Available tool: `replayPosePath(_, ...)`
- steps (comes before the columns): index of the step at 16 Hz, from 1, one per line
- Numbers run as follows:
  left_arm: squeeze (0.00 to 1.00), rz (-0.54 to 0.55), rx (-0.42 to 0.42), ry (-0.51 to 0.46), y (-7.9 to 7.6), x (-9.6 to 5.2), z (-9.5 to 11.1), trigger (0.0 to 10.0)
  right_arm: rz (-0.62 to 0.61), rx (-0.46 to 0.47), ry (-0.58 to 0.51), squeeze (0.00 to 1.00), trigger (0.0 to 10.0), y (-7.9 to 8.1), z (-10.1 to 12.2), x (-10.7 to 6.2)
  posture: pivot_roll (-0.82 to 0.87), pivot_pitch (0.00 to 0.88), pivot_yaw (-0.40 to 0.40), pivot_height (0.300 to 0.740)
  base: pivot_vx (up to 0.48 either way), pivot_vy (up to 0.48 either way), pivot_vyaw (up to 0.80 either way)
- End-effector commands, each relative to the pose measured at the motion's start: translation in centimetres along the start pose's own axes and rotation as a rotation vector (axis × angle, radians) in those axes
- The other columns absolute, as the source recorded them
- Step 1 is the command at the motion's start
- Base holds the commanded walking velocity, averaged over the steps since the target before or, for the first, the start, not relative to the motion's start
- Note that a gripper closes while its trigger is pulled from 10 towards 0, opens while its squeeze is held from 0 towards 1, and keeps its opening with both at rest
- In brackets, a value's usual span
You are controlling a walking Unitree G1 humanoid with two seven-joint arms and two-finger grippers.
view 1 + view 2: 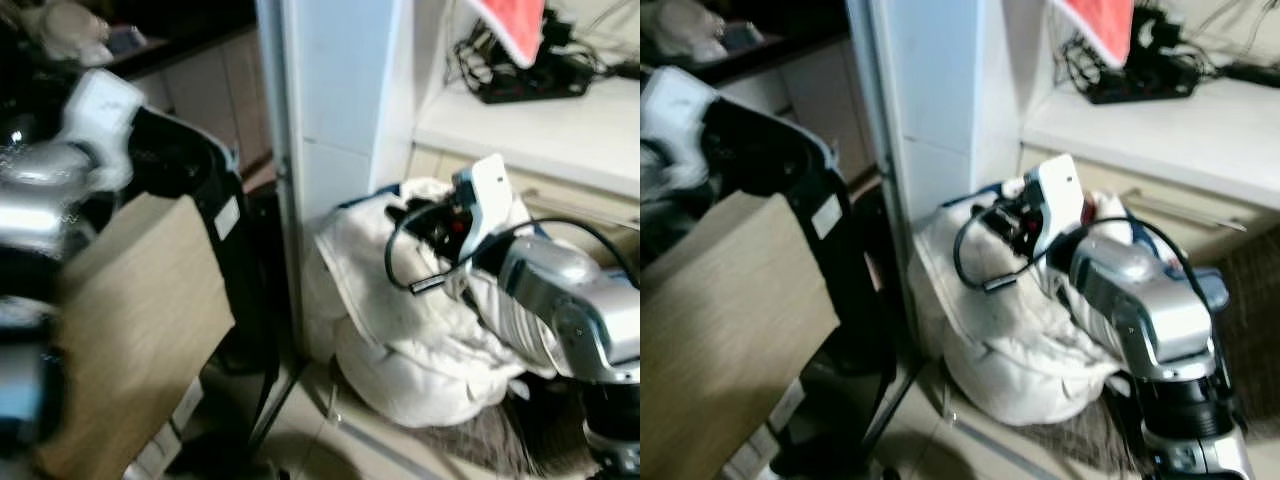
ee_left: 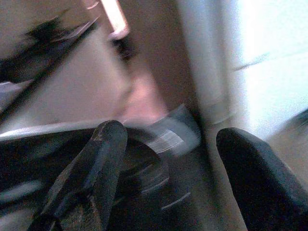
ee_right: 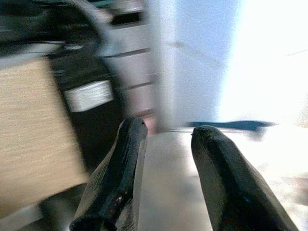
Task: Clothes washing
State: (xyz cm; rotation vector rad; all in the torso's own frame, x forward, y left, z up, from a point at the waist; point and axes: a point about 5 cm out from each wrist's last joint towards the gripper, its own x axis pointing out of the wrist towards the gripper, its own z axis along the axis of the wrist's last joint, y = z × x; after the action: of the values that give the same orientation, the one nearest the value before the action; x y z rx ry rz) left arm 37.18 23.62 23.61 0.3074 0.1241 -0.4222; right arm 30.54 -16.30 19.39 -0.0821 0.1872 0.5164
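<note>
White pillar (image 1: 330, 110) stood mid-scene w/ one black washing machine (image 1: 215, 215) to its left. One white clothes pile (image 1: 400, 330) lay on floor at pillar's base. I saw right gripper (image 3: 166, 132) over pile, fingers apart, empty; left gripper (image 2: 168, 139) also open.

– Where is the right arm (image 1: 1140, 300)?
– Stretched forward and low, wrist raised; the right gripper (image 3: 166, 132) has its fingers (image 3: 120, 168) parted with a gap between the tips.
– And the left?
– The left arm (image 1: 40, 200) is raised close by, blurred; the left gripper (image 2: 171, 139) stands wide apart.
</note>
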Motion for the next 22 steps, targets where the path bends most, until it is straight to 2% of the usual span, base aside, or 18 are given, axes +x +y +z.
replayPosePath(1, 0.0, -0.083, -0.061, -0.02, -2.9, 1.1, -0.2, 10.0, -0.17, -0.022, 0.022, 0.61, 10.0, -2.1, -0.5, 0.0, -0.1, 0.0, 0.068, 0.74, 0.0, 0.0, 0.0)
replayPosePath(2, 0.0, -0.099, -0.106, -0.089, -5.2, 2.4, 0.2, 10.0, -0.258, -0.024, 0.008, 1.0, 10.0, -3.3, -0.6, -0.2, -0.1, 0.0, 0.076, 0.74, 0.0, 0.0, 0.0)
replayPosePath(3, 0.0, -0.09, -0.13, -0.127, -6.1, 2.9, 0.5, 10.0, -0.303, -0.01, -0.004, 1.0, 10.0, -3.9, -0.7, -0.3, -0.11, 0.0, 0.078, 0.74, 0.0, 0.0, 0.0)
replayPosePath(4, 0.0, -0.062, -0.164, -0.193, -7.6, 3.5, 0.7, 10.0, -0.389, 0.003, -0.007, 1.0, 10.0, -5.3, -1.1, -0.5, -0.11, 0.0, 0.09, 0.74, 0.0, 0.0, 0.0)
replayPosePath(6, 0.0, -0.069, -0.217, -0.262, -10.2, 3.5, 0.9, 10.0, -0.501, 0.022, -0.005, 1.0, 10.0, -7.3, -1.9, -0.8, -0.11, 0.0, 0.09, 0.74, 0.0, 0.0, 0.0)
replayPosePath(7, 0.0, -0.141, -0.17, -0.282, -12.3, 3.2, 1.0, 10.0, -0.535, 0.019, 0.001, 1.0, 10.0, -8.3, -2.4, -1.0, -0.12, 0.0, 0.088, 0.74, 0.0, 0.0, 0.0)
replayPosePath(9, 0.0, -0.263, -0.147, -0.304, -15.4, 2.5, 0.7, 10.0, -0.582, 0.052, -0.016, 1.0, 10.0, -10.0, -2.7, -1.2, -0.12, 0.0, 0.085, 0.74, 0.0, 0.0, 0.0)
replayPosePath(10, 0.0, -0.337, -0.112, -0.282, -17.2, 2.0, -0.2, 10.0, -0.541, 0.073, 0.007, 1.0, 10.0, -10.7, -3.2, -0.7, -0.12, 0.0, 0.083, 0.74, 0.0, 0.0, 0.0)
replayPosePath(12, 0.0, -0.408, -0.084, -0.262, -18.2, 1.4, -0.8, 10.0, -0.452, 0.097, 0.033, 1.0, 10.0, -10.8, -3.6, -0.1, -0.12, 0.0, 0.08, 0.74, 0.0, 0.0, 0.0)
replayPosePath(14, 0.0, -0.463, -0.057, -0.242, -18.8, 0.6, -1.1, 10.0, -0.428, 0.097, 0.006, 1.0, 10.0, -11.4, -3.2, 0.3, -0.12, 0.0, 0.073, 0.74, 0.0, 0.0, 0.0)
replayPosePath(17, 0.0, -0.501, -0.052, -0.238, -19.5, 0.1, -0.9, 10.0, -0.436, 0.046, 0.057, 1.0, 10.0, -12.1, -3.3, 1.1, -0.1, 0.0, 0.058, 0.74, 0.0, 0.0, 0.0)
replayPosePath(19, 0.0, -0.509, -0.064, -0.234, -19.6, -0.4, -0.9, 10.0, -0.433, 0.025, 0.068, 1.0, 10.0, -12.0, -3.6, 1.7, -0.1, 0.0, 0.061, 0.74, 0.0, 0.0, 0.0)
replayPosePath(20, 0.0, -0.527, -0.061, -0.222, -19.6, -0.7, -1.1, 10.0, -0.432, 0.019, 0.11, 0.21, 10.0, -11.7, -4.5, 2.0, -0.09, 0.0, 0.07, 0.74, 0.0, 0.0, 0.0)
replayPosePath(21, 0.0, -0.541, -0.054, -0.212, -19.6, -0.9, -1.1, 10.0, -0.445, 0.018, 0.151, 0.0, 10.0, -11.6, -5.4, 2.2, -0.09, 0.0, 0.07, 0.74, 0.0, 0.0, 0.0)
replayPosePath(22, 0.0, -0.544, -0.049, -0.21, -19.6, -0.9, -1.1, 10.0, -0.447, 0.021, 0.164, 0.0, 10.0, -11.5, -5.7, 2.2, -0.09, 0.0, 0.07, 0.74, 0.0, 0.0, 0.0)
